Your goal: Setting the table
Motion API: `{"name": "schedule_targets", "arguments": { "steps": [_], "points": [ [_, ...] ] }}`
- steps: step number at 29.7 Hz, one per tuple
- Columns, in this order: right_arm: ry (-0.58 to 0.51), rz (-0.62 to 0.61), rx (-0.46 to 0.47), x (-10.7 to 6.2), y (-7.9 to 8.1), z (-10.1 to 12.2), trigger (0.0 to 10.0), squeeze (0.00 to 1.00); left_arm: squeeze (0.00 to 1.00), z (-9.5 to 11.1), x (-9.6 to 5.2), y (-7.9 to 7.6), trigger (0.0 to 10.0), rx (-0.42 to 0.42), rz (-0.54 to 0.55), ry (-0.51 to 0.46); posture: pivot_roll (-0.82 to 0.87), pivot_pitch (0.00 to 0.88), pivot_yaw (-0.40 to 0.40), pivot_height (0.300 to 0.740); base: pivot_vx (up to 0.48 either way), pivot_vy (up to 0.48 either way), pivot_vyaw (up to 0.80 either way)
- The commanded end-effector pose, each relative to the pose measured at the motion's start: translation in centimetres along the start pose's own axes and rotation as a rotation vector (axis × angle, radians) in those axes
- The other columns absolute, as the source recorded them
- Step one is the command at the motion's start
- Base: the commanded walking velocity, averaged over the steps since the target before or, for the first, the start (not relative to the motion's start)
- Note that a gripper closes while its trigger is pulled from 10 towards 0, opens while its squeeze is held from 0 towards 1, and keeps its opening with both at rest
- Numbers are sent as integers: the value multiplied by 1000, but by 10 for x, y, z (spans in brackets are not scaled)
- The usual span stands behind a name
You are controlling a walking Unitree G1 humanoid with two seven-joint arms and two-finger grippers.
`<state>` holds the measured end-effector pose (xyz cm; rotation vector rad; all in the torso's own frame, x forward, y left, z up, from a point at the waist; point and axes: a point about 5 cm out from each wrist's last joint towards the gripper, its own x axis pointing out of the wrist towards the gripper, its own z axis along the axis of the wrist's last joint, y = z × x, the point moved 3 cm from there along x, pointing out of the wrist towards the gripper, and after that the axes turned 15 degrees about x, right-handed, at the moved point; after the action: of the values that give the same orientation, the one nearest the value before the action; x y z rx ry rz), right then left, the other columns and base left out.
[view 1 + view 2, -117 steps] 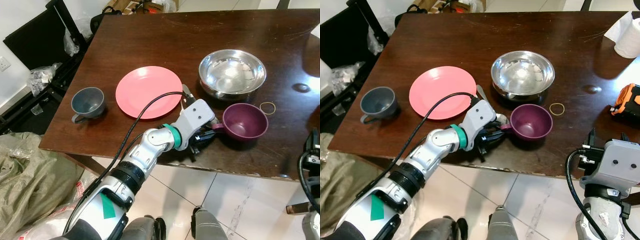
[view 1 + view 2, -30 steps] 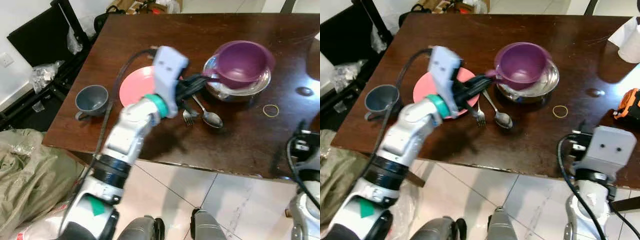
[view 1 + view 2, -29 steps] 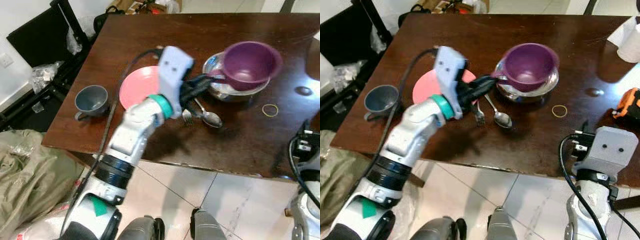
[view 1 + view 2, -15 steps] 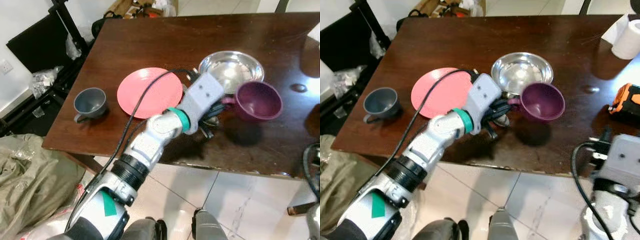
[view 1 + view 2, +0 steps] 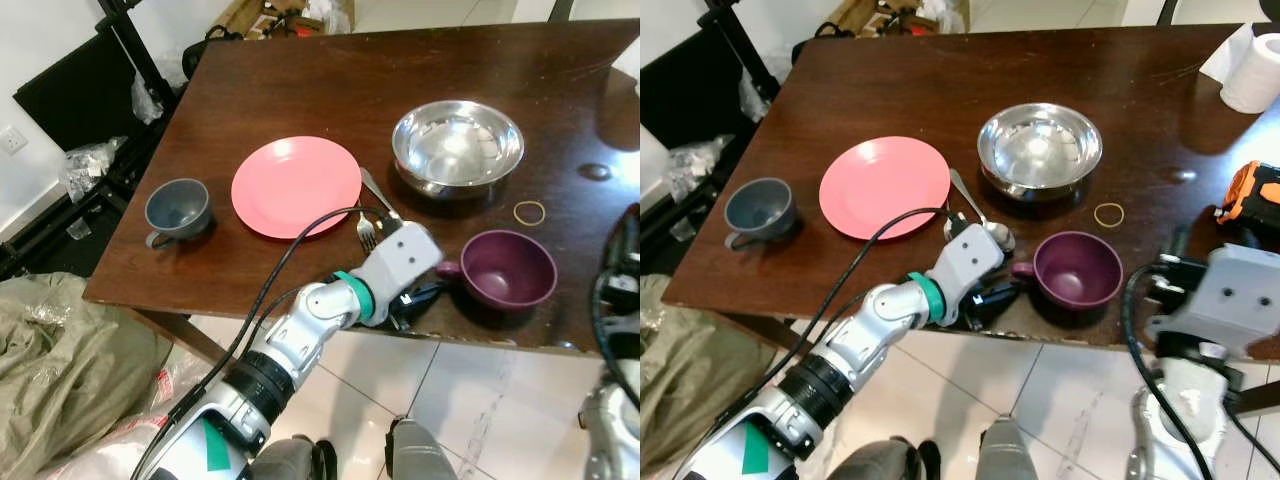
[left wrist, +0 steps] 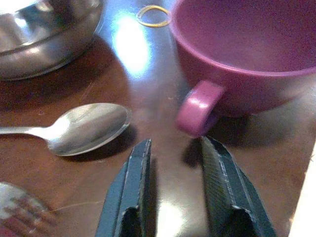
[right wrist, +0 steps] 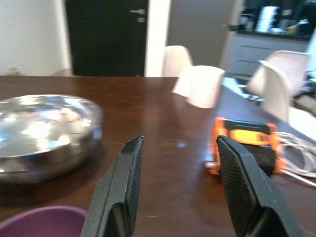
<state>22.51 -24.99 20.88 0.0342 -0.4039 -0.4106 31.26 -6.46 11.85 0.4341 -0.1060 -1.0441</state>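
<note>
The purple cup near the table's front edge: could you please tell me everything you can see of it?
The purple cup is a wide, glossy mug that looks like plastic, with one loop handle. It stands upright and empty on the dark wooden table, near the front edge, in front of the steel bowl. Its handle points toward the left gripper, whose open fingers lie just short of it, not touching.

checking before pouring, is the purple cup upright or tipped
Upright: the purple cup stands on the table with its empty mouth facing up, handle toward the open left claw.
</note>
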Motion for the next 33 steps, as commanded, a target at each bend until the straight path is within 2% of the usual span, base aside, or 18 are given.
{"name": "schedule_targets", "arguments": {
  "steps": [1,6,7,8,9,10,11,13,14,15,16,17,18,19,20,22,25,33],
  "points": [
    [20,27,22,-3,9,-2,10000,0,1000,39,26,-27,10000,-104,-27,-128,-149,102,195,740,0,0,0],
    [29,60,44,-5,18,-3,10000,0,1000,43,26,-21,10000,-123,-6,-145,-147,100,192,740,0,0,0],
    [26,80,52,-6,24,-1,10000,0,890,48,25,-17,10000,-142,0,-166,-150,100,188,740,0,0,0],
    [26,80,52,-6,24,-1,10000,0,890,48,25,-17,10000,-142,0,-166,-150,100,188,740,0,0,0],
    [15,107,58,-8,35,6,10000,0,0,58,18,-8,10000,-160,-20,-216,-151,100,184,740,0,0,0],
    [15,107,58,-8,35,6,10000,0,0,58,18,-8,10000,-160,-20,-216,-151,100,184,740,0,0,0],
    [9,147,72,-13,49,12,10000,0,0,67,7,6,10000,-162,-61,-263,-152,101,181,740,0,0,0],
    [9,147,72,-13,49,12,10000,0,0,67,7,6,10000,-162,-61,-263,-152,101,181,740,0,0,0],
    [27,199,98,-21,64,14,10000,0,0,72,-5,18,10000,-145,-105,-298,-149,102,179,740,0,0,0],
    [27,199,98,-21,64,14,10000,0,0,72,-5,18,10000,-145,-105,-298,-149,102,179,740,0,0,0],
    [63,241,121,-32,74,10,10000,0,0,72,-19,33,10000,-104,-139,-308,-144,105,177,740,0,0,0],
    [63,241,121,-32,74,10,10000,0,0,72,-19,33,10000,-104,-139,-308,-144,105,177,740,0,0,0],
    [110,261,126,-42,77,2,10000,0,0,69,-31,47,10000,-59,-148,-300,-144,106,176,740,0,0,0],
    [110,261,126,-42,77,2,10000,0,0,69,-31,47,10000,-59,-148,-300,-144,106,176,740,0,0,0],
    [168,264,115,-52,74,-10,10000,0,0,65,-41,62,10000,-28,-132,-284,-140,107,176,740,0,0,0],
    [168,264,115,-52,74,-10,10000,0,0,65,-41,62,10000,-28,-132,-284,-140,107,176,740,0,0,0],
    [246,260,108,-63,68,-26,10000,0,0,59,-54,84,10000,2,-56,-249,-130,104,169,740,0,0,0],
    [306,305,146,-69,76,-33,10000,0,0,52,-59,94,10000,5,17,-218,-128,102,161,740,0,0,0]
  ]
}}
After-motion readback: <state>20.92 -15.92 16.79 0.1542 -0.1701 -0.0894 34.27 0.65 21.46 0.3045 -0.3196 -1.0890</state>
